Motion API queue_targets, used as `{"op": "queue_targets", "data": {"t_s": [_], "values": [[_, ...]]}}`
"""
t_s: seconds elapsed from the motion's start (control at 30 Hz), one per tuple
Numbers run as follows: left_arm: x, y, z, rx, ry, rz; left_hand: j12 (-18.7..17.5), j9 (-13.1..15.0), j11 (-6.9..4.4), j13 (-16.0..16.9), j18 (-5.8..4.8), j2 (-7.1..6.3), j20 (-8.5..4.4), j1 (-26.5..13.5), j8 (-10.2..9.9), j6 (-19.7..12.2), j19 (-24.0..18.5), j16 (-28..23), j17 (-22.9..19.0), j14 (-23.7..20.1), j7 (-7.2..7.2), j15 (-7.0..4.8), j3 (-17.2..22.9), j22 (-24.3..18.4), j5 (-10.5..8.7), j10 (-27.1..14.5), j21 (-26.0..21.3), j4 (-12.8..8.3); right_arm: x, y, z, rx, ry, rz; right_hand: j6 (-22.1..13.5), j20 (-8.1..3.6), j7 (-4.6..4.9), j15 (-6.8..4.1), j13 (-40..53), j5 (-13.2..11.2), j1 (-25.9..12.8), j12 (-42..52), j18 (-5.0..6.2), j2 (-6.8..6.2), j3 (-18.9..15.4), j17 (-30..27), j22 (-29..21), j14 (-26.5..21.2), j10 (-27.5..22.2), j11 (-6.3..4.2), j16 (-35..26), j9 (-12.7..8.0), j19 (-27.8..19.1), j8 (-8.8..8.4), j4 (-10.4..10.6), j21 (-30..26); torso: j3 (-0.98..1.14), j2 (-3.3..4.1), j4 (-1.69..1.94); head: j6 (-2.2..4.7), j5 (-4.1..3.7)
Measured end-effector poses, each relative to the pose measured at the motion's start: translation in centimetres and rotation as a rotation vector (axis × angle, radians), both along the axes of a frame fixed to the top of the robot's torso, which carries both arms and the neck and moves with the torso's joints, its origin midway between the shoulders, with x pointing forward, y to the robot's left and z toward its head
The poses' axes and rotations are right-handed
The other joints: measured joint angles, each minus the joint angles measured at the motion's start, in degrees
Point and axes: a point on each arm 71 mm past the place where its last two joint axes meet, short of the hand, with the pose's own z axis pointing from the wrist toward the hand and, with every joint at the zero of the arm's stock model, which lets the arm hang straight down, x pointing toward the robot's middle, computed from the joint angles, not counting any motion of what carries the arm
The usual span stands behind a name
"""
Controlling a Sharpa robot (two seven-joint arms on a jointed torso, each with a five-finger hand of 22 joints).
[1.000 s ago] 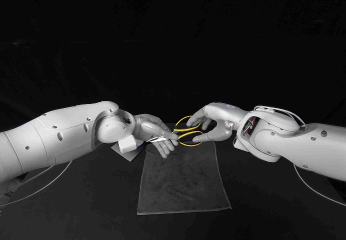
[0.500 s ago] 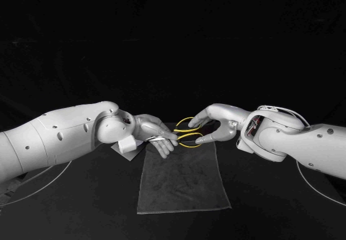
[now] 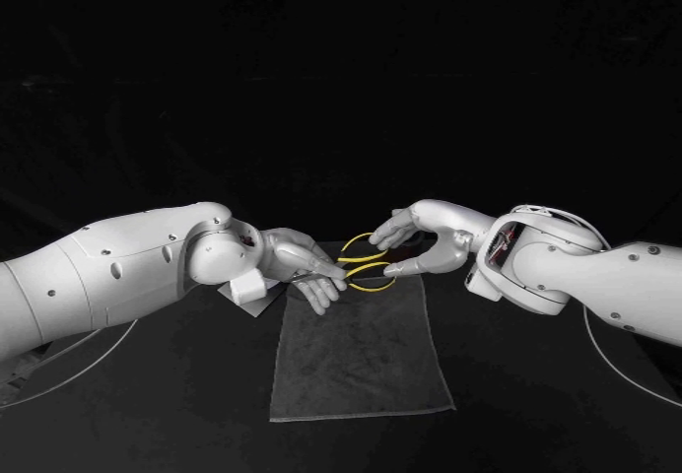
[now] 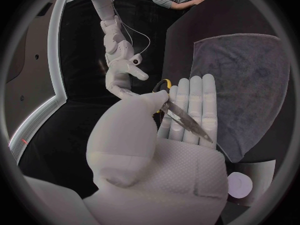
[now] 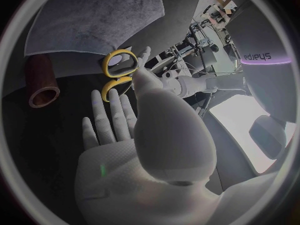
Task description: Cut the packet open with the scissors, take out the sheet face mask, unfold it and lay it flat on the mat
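scissors (image 3: 351, 271), yellow-handled: held above the far end of the grey mat (image 3: 363, 360), blades pinned by the thumb against the flat fingers of the left hand (image 3: 306, 261), handles toward the right hand (image 3: 420, 244). right hand: fingers straight and apart, gripping nothing, tips just beside the handle loops; contact could not be told. packet (image 3: 260, 297): lay on the table (image 3: 142, 414) under the left wrist, beside the mat's far corner.

The black table (image 3: 142, 394) carries a grey rectangular cloth mat (image 3: 359, 360), spread flat — and at the mat's far left corner, a pale flat packet (image 3: 257, 294).
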Motion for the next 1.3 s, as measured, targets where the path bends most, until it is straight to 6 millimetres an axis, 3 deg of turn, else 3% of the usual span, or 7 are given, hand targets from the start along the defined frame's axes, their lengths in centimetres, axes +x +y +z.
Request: {"op": "queue_targets", "data": {"t_s": [0.57,0.7,0.77,0.83,0.97,1.1,1.3], "values": [[0.1,0.4,-0.2,0.017,0.007,0.01,0.0,0.2,0.0,0.0,-0.06,0.13,0.0,0.0,0.2,-0.1,0.0,0.0,0.0,0.1,0.08,0.11,1.7,0.1,0.03,0.0,0.0,-2.1,0.1,-0.5,0.1,-0.074,-0.028,-0.018,0.5,0.1,-1.67,0.11,-0.1,0.3,-0.3,0.0,0.0,-0.15,-0.8,0.0,0.1,-2.4,-0.9,0.36,0.0,0.1,-0.9,0.51,0.5,0.0,-0.05,-0.03,0.05,-0.21,0.15],[0.1,0.5,-0.2,0.018,0.009,0.011,0.0,0.2,0.0,0.0,-0.07,0.28,0.0,-0.2,0.2,-0.1,0.0,0.0,0.1,0.1,0.08,0.11,1.7,0.1,0.03,0.0,0.2,-2.1,-0.2,-0.2,0.3,-0.058,-0.043,-0.008,2.5,0.02,1.75,-2.28,0.0,-1.3,2.7,0.4,2.3,1.69,4.6,1.3,1.2,5.3,2.8,2.89,2.6,0.3,3.2,1.14,-2.2,2.0,-0.05,-0.03,0.05,-0.18,0.27],[0.1,0.5,-0.2,0.019,0.009,0.012,0.0,0.2,0.0,0.0,-0.07,0.35,0.0,-0.3,0.2,-0.1,0.0,0.0,0.1,0.1,0.07,0.11,1.7,0.1,0.02,0.0,0.2,-2.1,-0.5,0.1,0.6,-0.035,-0.063,0.002,4.0,-0.33,3.33,-3.39,-0.1,-2.0,3.1,0.3,3.64,0.42,11.1,1.6,2.4,8.2,5.7,3.54,3.4,0.4,8.3,1.57,-3.5,4.5,-0.05,-0.03,0.06,-0.18,0.33],[0.1,0.5,-0.2,0.019,0.009,0.012,0.0,0.2,0.01,0.0,-0.08,0.35,0.0,-0.3,0.2,-0.1,0.0,0.0,0.1,0.1,0.07,0.11,1.7,0.1,0.03,0.0,0.2,-2.1,-0.8,0.3,0.8,-0.017,-0.08,0.011,4.7,-0.89,3.29,-4.07,-0.1,-2.0,2.2,0.2,3.85,-0.93,15.9,1.6,5.8,9.5,6.2,3.51,3.4,0.3,24.4,1.61,-4.4,11.5,-0.05,-0.03,0.06,-0.17,0.34],[0.1,0.5,-0.2,0.021,0.01,0.014,0.0,0.2,0.0,0.0,-0.09,0.35,0.0,-0.3,0.2,-0.1,0.0,0.0,0.1,0.1,0.06,0.1,1.7,0.1,0.02,0.0,0.2,-2.1,-1.4,0.7,1.2,0.004,-0.111,0.036,4.0,-5.68,2.73,-7.11,-0.2,-1.3,0.3,0.2,3.96,-2.74,16.4,1.5,12.8,11.7,2.2,2.05,3.6,-0.5,47.9,0.7,-8.5,26.7,-0.06,-0.04,0.06,-0.17,0.38],[0.1,0.6,-0.3,0.022,0.011,0.017,0.0,0.2,-0.13,0.0,-0.1,0.28,0.0,-0.3,0.2,-0.1,0.0,0.0,0.1,0.3,0.06,-0.05,1.7,0.1,0.02,0.1,0.2,-2.2,-1.7,1.0,1.3,-0.007,-0.13,0.053,3.1,-7.92,2.37,-9.04,-0.2,0.2,-2.1,0.0,3.92,-1.66,13.6,1.9,16.5,13.7,-1.1,0.82,3.8,-0.9,57.3,0.17,-10.7,34.1,-0.06,-0.05,0.05,-0.21,0.44],[0.1,0.7,-0.3,0.025,0.012,0.019,0.0,0.2,-0.21,0.0,-0.12,0.27,0.0,-0.3,0.2,-0.1,0.0,0.0,0.1,0.4,0.05,-0.01,1.7,0.1,0.02,0.2,0.2,-2.2,-2.1,1.9,1.3,-0.034,-0.151,0.086,1.1,-8.65,1.36,-8.72,-0.2,2.1,-4.1,0.0,3.93,-1.11,9.8,0.8,17.3,9.8,-6.3,-0.7,0.7,-1.5,62.6,-0.09,-11.3,36.2,-0.07,-0.04,0.05,-0.22,0.58]]}}
